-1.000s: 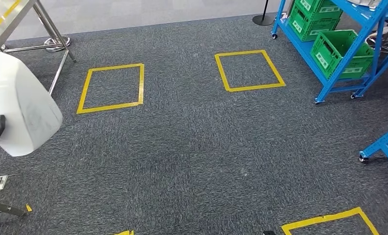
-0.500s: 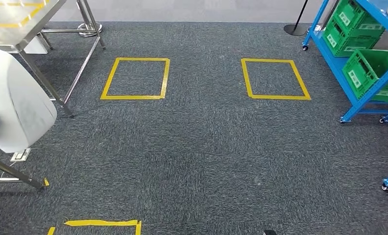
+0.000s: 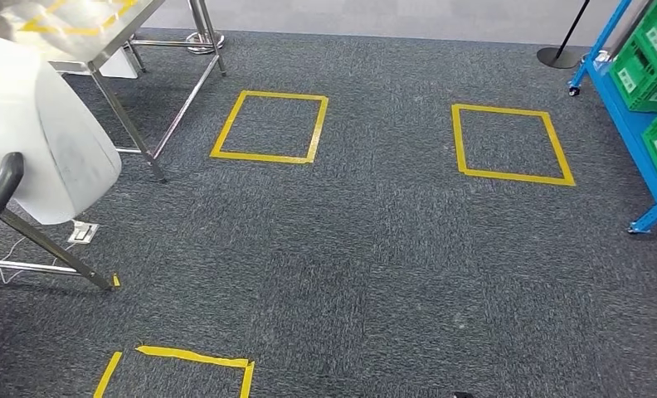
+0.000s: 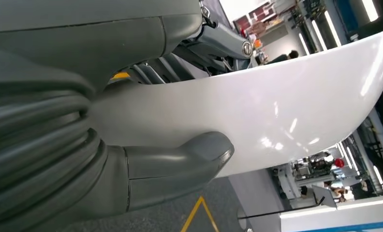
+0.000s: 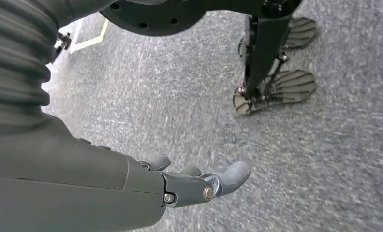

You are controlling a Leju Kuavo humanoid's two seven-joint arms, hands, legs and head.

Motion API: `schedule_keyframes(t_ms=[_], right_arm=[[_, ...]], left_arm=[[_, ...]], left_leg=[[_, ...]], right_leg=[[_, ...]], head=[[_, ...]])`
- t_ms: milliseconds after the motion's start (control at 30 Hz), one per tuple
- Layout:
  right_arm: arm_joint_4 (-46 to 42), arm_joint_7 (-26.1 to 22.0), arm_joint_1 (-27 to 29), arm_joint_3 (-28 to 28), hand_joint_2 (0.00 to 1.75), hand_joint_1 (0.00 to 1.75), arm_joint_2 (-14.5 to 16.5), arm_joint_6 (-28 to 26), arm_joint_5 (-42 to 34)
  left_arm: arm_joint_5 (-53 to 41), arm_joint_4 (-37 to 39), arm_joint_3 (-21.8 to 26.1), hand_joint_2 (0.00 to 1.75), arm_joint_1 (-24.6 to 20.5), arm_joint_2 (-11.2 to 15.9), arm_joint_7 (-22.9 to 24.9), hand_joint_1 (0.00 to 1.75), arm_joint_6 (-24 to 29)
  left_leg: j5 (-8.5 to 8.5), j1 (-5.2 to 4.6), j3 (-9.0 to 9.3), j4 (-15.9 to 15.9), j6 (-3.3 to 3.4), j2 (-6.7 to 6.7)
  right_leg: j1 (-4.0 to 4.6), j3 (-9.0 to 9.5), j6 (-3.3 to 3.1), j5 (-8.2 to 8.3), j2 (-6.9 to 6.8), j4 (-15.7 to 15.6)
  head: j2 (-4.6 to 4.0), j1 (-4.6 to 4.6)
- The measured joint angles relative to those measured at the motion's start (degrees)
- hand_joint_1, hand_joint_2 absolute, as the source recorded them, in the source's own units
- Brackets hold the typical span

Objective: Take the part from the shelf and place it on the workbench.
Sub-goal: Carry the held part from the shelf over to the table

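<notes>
Workbench [image 3: 101, 25] nearer now; left hand [image 4: 83, 159] grips part [image 4: 286, 111].

The left robot hand [image 4: 131, 159] grips the white part [image 4: 286, 116], its thick grey thumb pressed flat against the part's smooth curved face while the darker fingers [image 4: 213, 43] reach over the far side of the part; from the head view a dark finger [image 3: 0, 186] curls up beside the part's lower edge, in front of the desk [image 3: 101, 33]. The right robot hand [image 5: 199, 183] hangs low over the carpet, well apart from the part, holding nothing, its fingers [image 5: 233, 175] stretched out loosely with slight gaps between them.
</notes>
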Motion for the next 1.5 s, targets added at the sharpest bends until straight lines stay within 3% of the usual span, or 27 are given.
schedule_keyframes(t_ms=[67,133,167,233,300,333,400,433,500,567,633,667,700,733,800,867,933,1000,1067,1133,1167,1200,1267,1333,1367,1433,1500], right_arm=[[0.00,0.03,0.24,-0.08,1.75,0.00,0.01,0.04,0.02],[0.00,0.10,0.47,-0.18,1.75,0.00,0.01,0.13,0.03],[0.00,0.11,0.54,-0.23,1.75,0.00,0.03,0.16,0.07],[0.00,0.14,0.60,-0.29,1.75,0.00,0.09,0.22,0.20],[0.00,0.19,0.60,-0.32,1.75,0.00,0.13,0.22,0.35],[0.00,0.26,0.60,-0.33,1.75,0.00,0.14,0.23,0.40],[0.00,0.41,0.51,-0.35,1.75,0.00,0.14,0.25,0.48],[0.00,0.44,0.44,-0.35,1.75,0.00,0.14,0.27,0.51],[0.01,0.43,0.32,-0.35,1.75,0.00,0.15,0.39,0.55],[0.02,0.40,0.36,-0.37,1.75,0.00,0.17,0.55,0.56],[0.02,0.39,0.50,-0.38,1.75,0.00,0.18,0.61,0.56],[0.02,0.37,0.56,-0.38,1.75,0.00,0.17,0.61,0.56],[0.02,0.35,0.59,-0.38,1.75,0.00,0.16,0.62,0.57],[0.02,0.32,0.60,-0.38,1.75,0.00,0.15,0.65,0.59],[0.02,0.27,0.58,-0.38,1.75,0.00,0.13,0.73,0.66],[0.02,0.21,0.56,-0.38,1.75,0.00,0.14,0.85,0.71],[0.02,0.13,0.49,-0.38,1.75,0.00,0.14,0.92,0.73],[0.02,0.08,0.39,-0.41,1.75,0.00,0.14,0.92,0.69],[0.02,0.08,0.46,-0.45,1.75,0.00,0.14,0.87,0.59],[0.02,0.08,0.61,-0.49,1.75,0.00,0.14,0.80,0.50],[0.02,0.07,0.65,-0.50,1.75,0.00,0.14,0.78,0.49],[0.02,0.04,0.65,-0.50,1.75,0.00,0.14,0.78,0.49],[0.02,0.00,0.61,-0.50,1.75,0.00,0.15,0.84,0.54],[0.02,0.00,0.62,-0.50,1.75,0.00,0.15,0.91,0.61],[0.02,0.00,0.63,-0.51,1.75,0.00,0.15,0.95,0.65],[0.02,0.00,0.55,-0.51,1.75,0.00,0.14,1.03,0.70],[0.02,-0.02,0.43,-0.51,1.75,0.00,0.14,1.12,0.69]], left_arm=[[0.18,1.59,-0.17,1.75,-0.71,0.19,-0.98,1.75,-0.50],[0.23,2.94,-0.33,1.75,-0.82,0.44,-1.69,1.75,-0.81],[0.26,3.42,-0.41,1.75,-0.82,0.68,-1.94,1.75,-0.87],[0.42,4.01,-0.59,1.75,-1.04,1.33,-2.39,1.75,-0.88],[0.66,4.38,-0.78,1.75,-1.54,1.93,-2.76,1.75,-0.82],[0.77,4.53,-0.85,1.75,-1.77,2.18,-2.89,1.75,-0.77],[0.99,4.76,-0.96,1.75,-1.99,2.79,-3.01,1.75,-0.67],[1.12,4.82,-1.02,1.75,-2.05,3.13,-3.04,1.75,-0.58],[1.46,4.87,-1.19,1.75,-2.33,3.63,-3.09,1.75,-0.29],[1.67,4.97,-1.49,1.75,-2.52,3.76,-3.12,1.75,-0.10],[1.72,5.18,-1.78,1.75,-2.41,3.76,-3.13,1.75,-0.08],[1.73,5.28,-1.86,1.75,-2.37,3.79,-3.13,1.75,-0.08],[1.75,5.34,-1.88,1.75,-2.34,3.85,-3.15,1.75,-0.05],[1.79,5.37,-1.89,1.75,-2.34,3.91,-3.17,1.75,0.00],[1.98,5.38,-1.95,1.75,-2.36,4.10,-3.28,1.75,0.24],[2.22,5.37,-2.13,1.75,-2.30,4.50,-3.38,1.75,0.47],[2.38,5.35,-2.39,1.75,-2.18,5.14,-3.42,1.75,0.55],[2.52,5.34,-2.61,1.75,-2.28,5.68,-3.36,1.75,0.59],[2.67,5.37,-2.84,1.75,-2.42,5.85,-3.16,1.75,0.60],[2.79,5.59,-3.13,1.75,-2.41,5.84,-2.94,1.75,0.60],[2.86,5.75,-3.28,1.75,-2.43,5.87,-2.87,1.75,0.61],[2.92,5.89,-3.42,1.75,-2.50,5.93,-2.87,1.75,0.65],[3.17,6.03,-3.70,1.75,-2.76,6.20,-2.96,1.75,0.86],[3.53,5.97,-3.96,1.75,-3.00,6.47,-3.13,1.75,1.24],[3.71,5.93,-4.07,1.75,-3.03,6.60,-3.20,1.75,1.42],[3.95,5.78,-4.25,1.75,-2.96,6.88,-3.24,1.75,1.68],[4.03,5.45,-4.38,1.75,-3.01,7.04,-3.12,1.75,1.80]], left_leg=[[-3.57,-0.07,-3.15,7.07,-0.24,1.84],[-5.02,-0.05,-5.19,11.83,-0.32,2.11],[-4.19,-0.07,-4.68,11.17,-0.25,2.23],[-0.94,-0.24,-0.73,4.10,0.10,3.63],[0.85,-0.78,2.84,-2.36,0.76,5.39],[0.89,-1.01,3.45,-3.61,1.09,5.75],[1.03,-1.12,3.46,-3.87,1.76,4.63],[1.17,-1.00,3.55,-4.07,2.04,4.12],[1.48,-0.61,3.81,-4.49,2.60,3.23],[1.57,-0.43,3.75,-4.53,2.84,2.29],[1.57,-0.38,3.60,-4.38,2.86,1.09],[1.54,-0.32,3.54,-4.26,2.81,0.47],[1.49,-0.24,3.52,-4.10,2.71,-0.12],[1.41,-0.13,3.49,-3.91,2.54,-0.70],[1.21,-0.09,3.19,-3.49,1.90,-1.68],[1.31,-0.02,2.82,-3.45,1.05,-2.58],[1.38,0.19,2.65,-3.65,0.30,-2.96],[-0.12,0.27,1.54,-1.40,-0.15,-0.98],[-3.48,0.31,-1.47,5.25,-0.53,1.54],[-5.69,0.34,-4.37,11.55,-0.86,2.19],[-5.31,0.33,-4.55,12.03,-0.87,2.26],[-3.92,0.30,-3.56,10.17,-0.78,2.42],[-0.53,-0.03,0.58,2.33,-0.30,4.24],[0.83,-0.60,3.36,-3.05,0.52,5.91],[0.72,-0.83,3.63,-3.75,0.90,6.02],[1.02,-0.73,3.58,-3.91,1.58,4.75],[1.33,-0.36,3.66,-4.17,2.24,3.75]], right_leg=[[0.17,-0.02,-0.37,-0.06,-1.15,-0.03],[0.35,-0.03,-0.51,-0.17,-2.37,-0.02],[0.42,-0.01,-0.54,-0.22,-2.96,-0.01],[0.56,0.20,-0.45,-0.38,-4.08,0.00],[0.84,0.37,-0.09,-0.64,-5.09,0.06],[0.94,0.42,0.13,-0.74,-5.58,0.08],[1.03,0.58,0.64,-0.91,-6.58,0.02],[0.98,0.63,0.98,-1.16,-6.45,0.26],[0.81,-0.59,1.65,-3.00,-4.39,3.24],[0.45,-4.15,2.08,-6.27,-1.97,10.40],[0.28,-7.35,2.27,-7.69,-1.38,15.99],[0.23,-7.59,2.29,-6.83,-1.30,15.87],[0.15,-6.68,2.28,-5.01,-1.10,13.50],[0.00,-4.92,2.24,-2.77,-0.50,9.55],[-0.23,-1.84,2.18,-0.20,1.21,2.85],[-0.10,-0.99,1.84,-0.03,1.63,0.95],[0.00,-0.88,1.04,0.29,0.57,0.59],[-0.11,-0.73,0.25,0.61,-0.35,0.10],[-0.09,-0.69,-0.18,0.61,-1.35,-0.05],[0.07,-0.69,-0.34,0.51,-2.47,-0.03],[0.16,-0.67,-0.37,0.46,-3.04,-0.03],[0.25,-0.62,-0.36,0.41,-3.59,-0.02],[0.43,-0.39,-0.18,0.24,-4.62,-0.01],[0.70,-0.21,0.26,0.04,-5.52,0.05],[0.80,-0.13,0.52,-0.02,-6.00,0.05],[0.80,-0.03,1.13,-0.22,-6.69,0.10],[0.64,-0.74,1.83,-1.50,-4.84,1.99]], head=[[0.00,-0.07],[0.00,-0.08],[0.00,-0.08],[-0.01,-0.09],[-0.01,-0.05],[0.00,-0.04],[0.00,-0.01],[0.00,-0.03],[0.00,0.08],[-0.01,0.23],[-0.01,0.28],[-0.01,0.30],[-0.01,0.30],[0.00,0.30],[0.00,0.28],[-0.01,0.26],[0.00,0.26],[0.00,0.16],[0.00,0.04],[-0.01,0.03],[-0.01,0.04],[-0.01,0.04],[0.00,0.04],[0.00,0.07],[0.00,0.09],[0.00,0.09],[0.00,0.13]])
